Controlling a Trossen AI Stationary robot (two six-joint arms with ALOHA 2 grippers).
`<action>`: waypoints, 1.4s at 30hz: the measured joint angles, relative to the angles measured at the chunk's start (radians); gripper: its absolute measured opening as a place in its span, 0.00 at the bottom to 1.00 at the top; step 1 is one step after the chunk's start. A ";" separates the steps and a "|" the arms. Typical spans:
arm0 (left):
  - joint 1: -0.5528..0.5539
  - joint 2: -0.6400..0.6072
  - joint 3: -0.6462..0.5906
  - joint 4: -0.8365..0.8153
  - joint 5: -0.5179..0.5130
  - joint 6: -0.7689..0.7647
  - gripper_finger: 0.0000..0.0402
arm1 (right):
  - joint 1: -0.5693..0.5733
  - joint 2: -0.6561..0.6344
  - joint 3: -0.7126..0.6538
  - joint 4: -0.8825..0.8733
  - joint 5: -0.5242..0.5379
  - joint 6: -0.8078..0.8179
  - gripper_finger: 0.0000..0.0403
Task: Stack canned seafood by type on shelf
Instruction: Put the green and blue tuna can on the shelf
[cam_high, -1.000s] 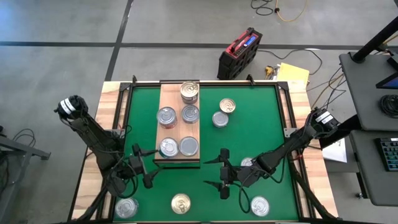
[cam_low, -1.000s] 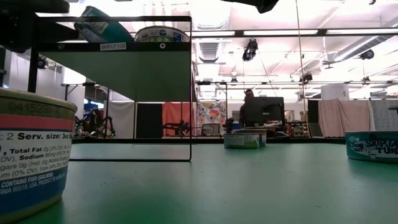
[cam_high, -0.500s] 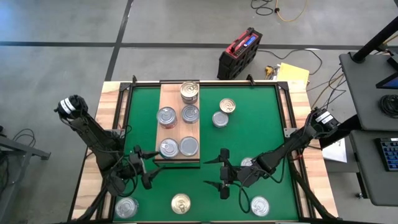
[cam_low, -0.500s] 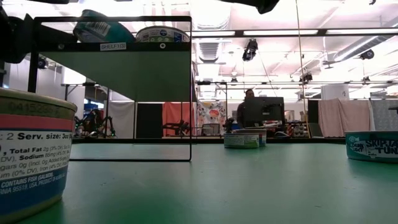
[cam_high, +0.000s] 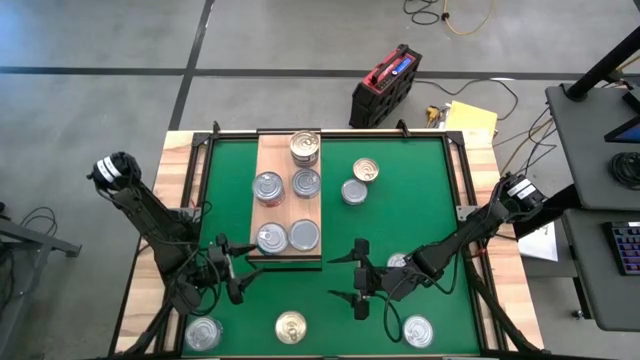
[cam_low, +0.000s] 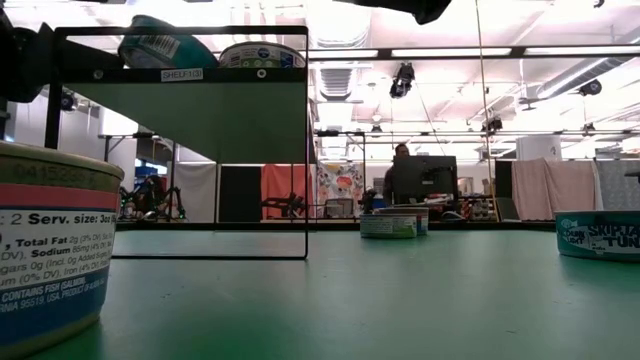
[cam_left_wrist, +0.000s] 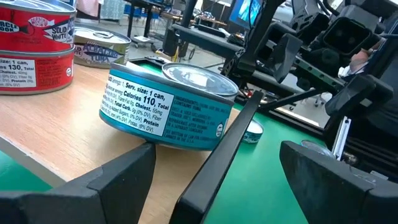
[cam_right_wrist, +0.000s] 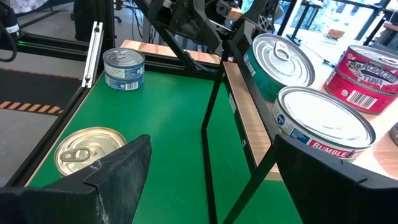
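The shelf (cam_high: 289, 198), a light wooden board on a black frame, stands left of the mat's middle and carries several cans of seafood (cam_high: 303, 234). A teal can (cam_left_wrist: 168, 106) sits on the board's near left corner. Loose cans rest on the green mat: two (cam_high: 366, 171) right of the shelf, a gold-lidded one (cam_high: 290, 326) and silver ones (cam_high: 203, 333) (cam_high: 417, 331) along the near edge. My left gripper (cam_high: 228, 268) stands open off the shelf's near left corner, level with the teal can. My right gripper (cam_high: 357, 275) stands open right of the shelf's near end, with nothing between its fingers.
The shelf's black frame post (cam_left_wrist: 217, 143) stands between my left gripper's fingers and the teal can. Another can (cam_high: 398, 262) lies half hidden under my right arm. A black frame (cam_high: 455, 180) rims the mat. Bare mat lies between the two grippers at the near middle.
My left gripper has rolled a little about the line it points along, staying in place and open. The cans and my right arm have kept still.
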 joint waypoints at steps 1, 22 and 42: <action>0.000 0.000 0.000 0.000 -0.001 0.000 0.81 | 0.000 0.000 0.000 0.001 0.000 0.001 0.82; 0.000 0.000 0.000 -0.042 -0.004 0.008 0.81 | 0.000 0.000 0.000 0.000 0.000 0.001 0.82; 0.000 -0.029 0.000 -0.053 -0.058 -0.031 0.81 | 0.000 0.000 0.000 0.000 0.000 0.009 0.82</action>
